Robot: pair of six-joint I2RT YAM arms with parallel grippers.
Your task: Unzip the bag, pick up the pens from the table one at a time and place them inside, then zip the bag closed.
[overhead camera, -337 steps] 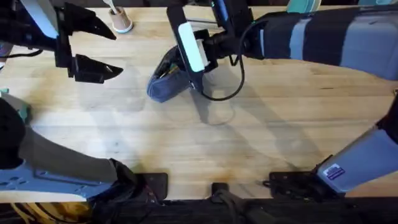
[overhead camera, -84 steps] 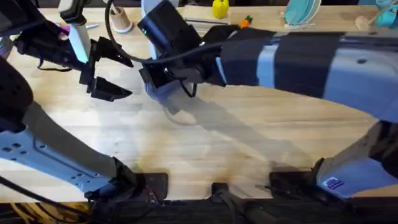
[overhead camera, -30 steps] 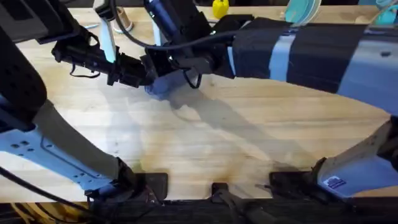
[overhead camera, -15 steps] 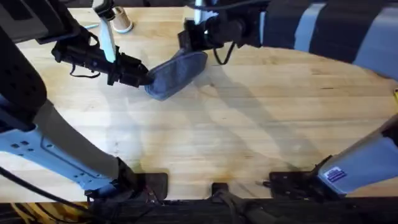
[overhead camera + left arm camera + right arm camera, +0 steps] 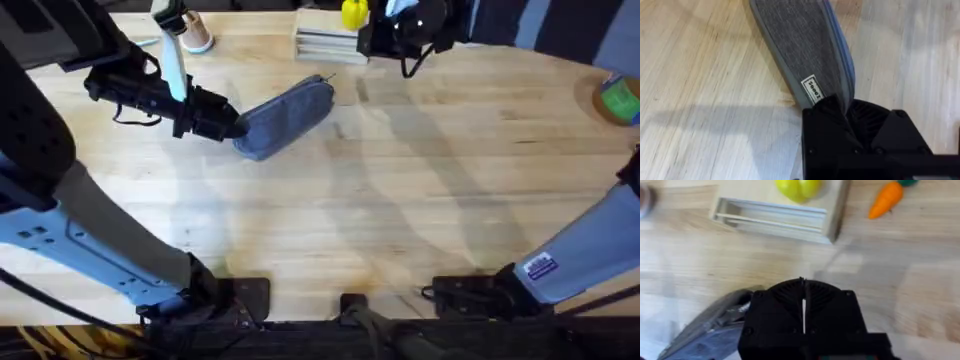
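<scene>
Overhead view is giving you the bag (image 5: pixel 288 118) lying flat on the table (image 5: pixel 400 220), its long axis running diagonally, the near end toward your left arm's side and the far end angling away to the right. Your left gripper (image 5: pixel 228 127) is clamping down on that near end, fingers closed on the fabric, as the left wrist view confirms. Your right gripper (image 5: pixel 377 38) is hanging well apart from the bag, over by the wooden tray (image 5: pixel 325 45), fingers pressed together on nothing. The zipper looks closed, so watch this: if the left gripper is pinching loosely, the pouch is likely sliding or twisting the moment you tug.
</scene>
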